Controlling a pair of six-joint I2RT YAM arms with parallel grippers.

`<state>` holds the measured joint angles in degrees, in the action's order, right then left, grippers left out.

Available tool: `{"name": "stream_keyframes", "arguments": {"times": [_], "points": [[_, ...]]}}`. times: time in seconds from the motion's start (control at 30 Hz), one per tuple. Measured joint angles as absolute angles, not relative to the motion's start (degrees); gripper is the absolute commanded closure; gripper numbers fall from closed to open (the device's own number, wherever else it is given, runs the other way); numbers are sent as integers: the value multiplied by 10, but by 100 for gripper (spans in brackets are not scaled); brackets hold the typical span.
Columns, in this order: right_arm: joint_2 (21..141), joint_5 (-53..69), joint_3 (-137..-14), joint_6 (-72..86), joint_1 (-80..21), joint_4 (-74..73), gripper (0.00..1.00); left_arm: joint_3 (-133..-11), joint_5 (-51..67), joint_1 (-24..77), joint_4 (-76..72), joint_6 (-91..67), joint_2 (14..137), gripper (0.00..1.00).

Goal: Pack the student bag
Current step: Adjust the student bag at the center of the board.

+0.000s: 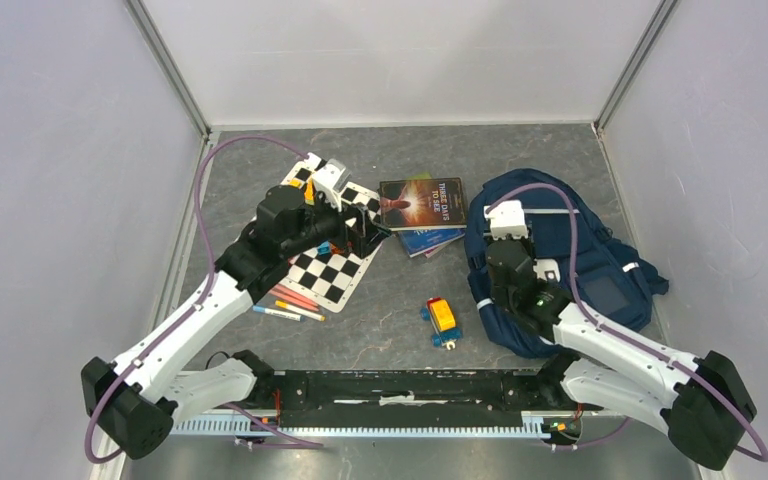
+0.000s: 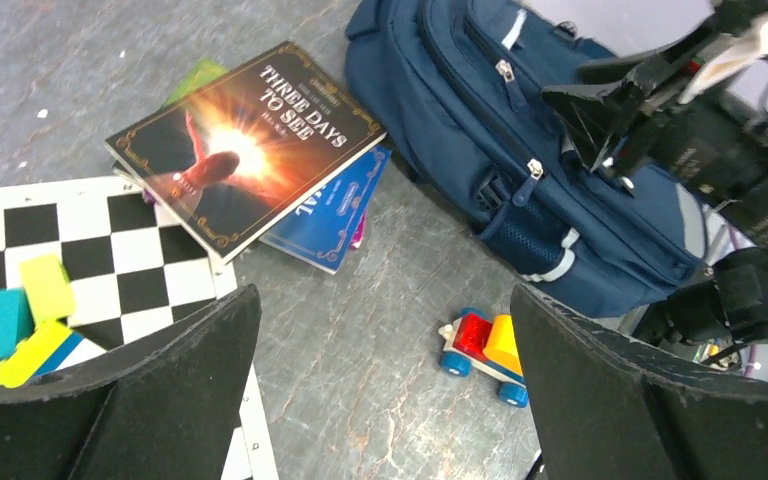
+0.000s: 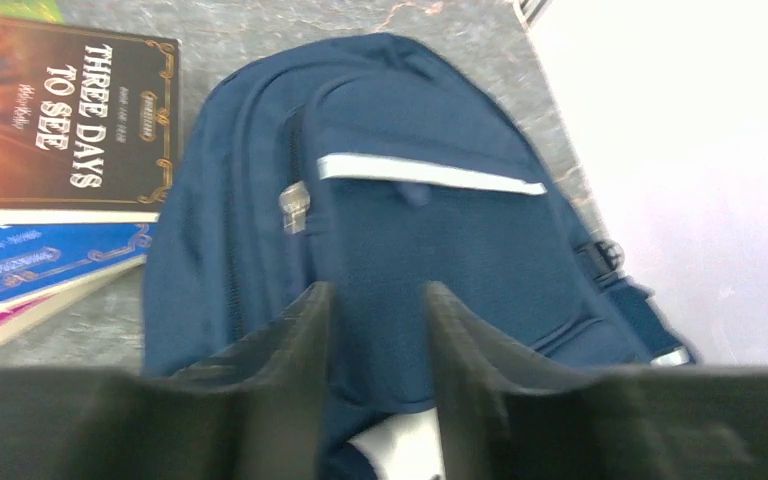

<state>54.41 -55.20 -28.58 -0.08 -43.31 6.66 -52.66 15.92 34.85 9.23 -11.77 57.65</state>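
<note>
Right wrist view: noted right gripper [image 3: 375, 335] with fingers [image 3: 295, 355] parted narrowly, nothing clamped, only navy fabric showing through the gap. Found student bag [image 3: 440, 240] directly beneath, lying flat, with pale grey stripe [image 3: 430, 173] at 12 o'clock from the fingertips and metal zip pull [image 3: 293, 207] at 11. Logged "Three Days to See" book [image 3: 60, 110] at 10 o'clock, stacked on a blue book [image 3: 40, 265], just beside the bag.

Left wrist view: noted left gripper [image 2: 385, 300] spread wide, holding nothing, hanging over bare grey table [image 2: 360, 380]. Seen toy car [image 2: 485, 347] at 4 o'clock from the gap. Seen checkerboard [image 2: 90, 240] at 9, carrying a yellow block [image 2: 45, 287] and a teal block [image 2: 0, 325]. Book stack at 11, bag at 1.

Top external view: placed bag at 3 o'clock on the table under the right arm, books at 12, toy car near 6. Placed checkerboard at 9 under the left arm, with coloured pens [image 1: 290, 305] at its near edge.
</note>
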Motion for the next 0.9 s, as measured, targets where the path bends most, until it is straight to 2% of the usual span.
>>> {"name": "stream_keyframes", "arguments": {"times": [0.07,0.13,0.33,0.53,0.77,0.9], "points": [[543,-549,-299,14,-434,37,12,-546,145,349,110,-123,597,0],[541,-541,-320,17,-434,5,2,-563,133,349,119,-128,614,0],[551,-503,-392,27,-433,-90,2,-569,82,347,139,-139,625,0],[649,-471,-465,35,-394,-159,2,-551,44,345,154,-160,621,0],[721,-393,-476,40,-303,-177,2,-549,25,345,165,-164,613,0],[755,-372,-482,34,-299,-173,2,-549,17,345,166,-164,606,0]]}}
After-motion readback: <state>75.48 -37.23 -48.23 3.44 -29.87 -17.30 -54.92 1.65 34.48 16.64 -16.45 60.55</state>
